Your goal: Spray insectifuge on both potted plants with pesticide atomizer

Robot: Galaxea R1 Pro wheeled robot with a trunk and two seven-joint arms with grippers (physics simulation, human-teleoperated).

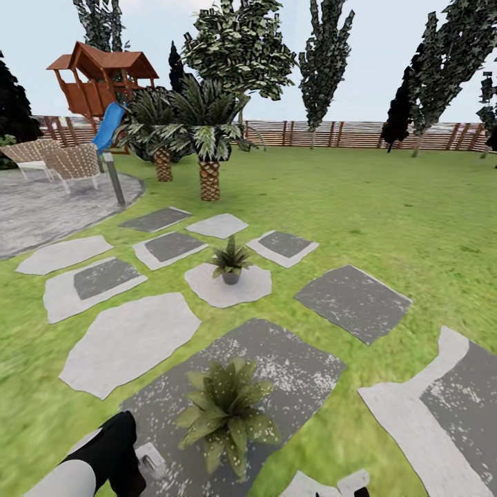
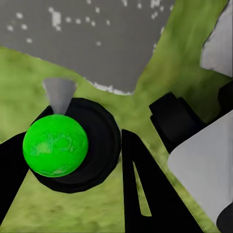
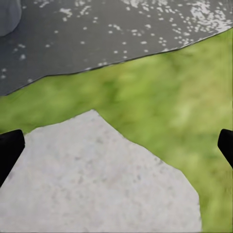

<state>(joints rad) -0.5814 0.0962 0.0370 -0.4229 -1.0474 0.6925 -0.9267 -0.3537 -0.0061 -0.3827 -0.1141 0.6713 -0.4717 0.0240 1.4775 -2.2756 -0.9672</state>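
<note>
Head view: lawn [image 1: 386, 207] set with irregular grey stepping stones [image 1: 352, 300]; slatted fence [image 1: 345, 134] and trees at the far edge, open grass toward the right. One potted plant [image 1: 228, 413] stands on a dark stone just beside the left arm [image 1: 103, 459]; the second [image 1: 230, 261] sits on a pale stone beyond.

Left wrist view: left gripper [image 2: 73, 165] closed around the pesticide atomizer [image 2: 73, 145], its nozzle over grass.

Right wrist view: right gripper [image 3: 116, 145] spread wide, empty, above a pale stone [image 3: 97, 179].
</note>
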